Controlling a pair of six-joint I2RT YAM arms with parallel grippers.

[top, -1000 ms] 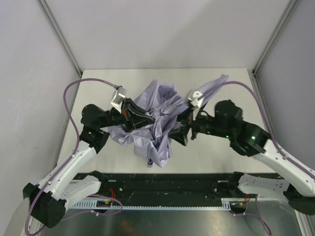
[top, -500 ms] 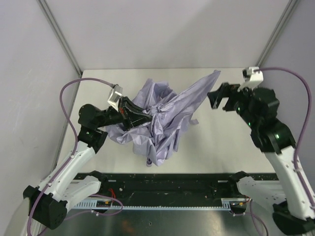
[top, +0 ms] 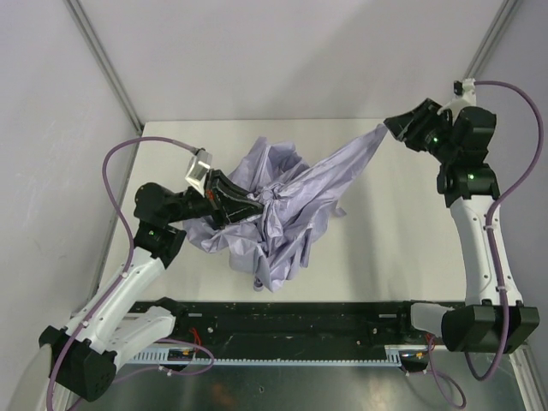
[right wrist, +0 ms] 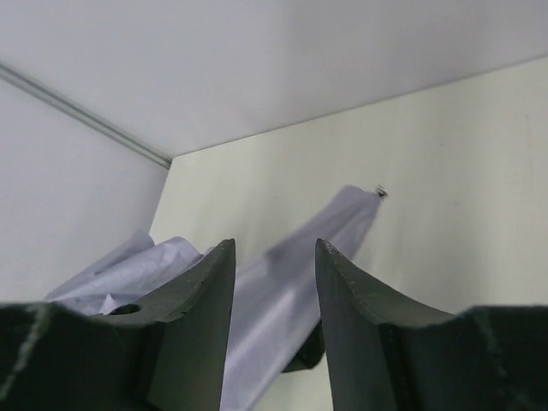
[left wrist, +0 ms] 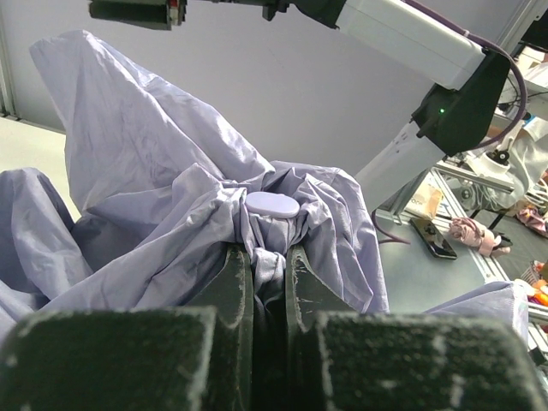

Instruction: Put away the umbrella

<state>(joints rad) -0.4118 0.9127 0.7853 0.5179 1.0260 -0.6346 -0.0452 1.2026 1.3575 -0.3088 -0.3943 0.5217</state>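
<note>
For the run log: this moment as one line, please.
left gripper: shut on umbrella canopy | right gripper: open, empty, far right | umbrella: crumpled, held above table, not put away

Pale table point(top: 385, 248) between grey walls point(top: 282, 51)

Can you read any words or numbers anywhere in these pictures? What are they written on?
There are no words, numbers or signs that can be read in any view.
The umbrella is plain lavender cloth, with no label showing.
The right arm shows only a small green light, no writing.
The clutter far behind in the left wrist view is too blurred to read.
</note>
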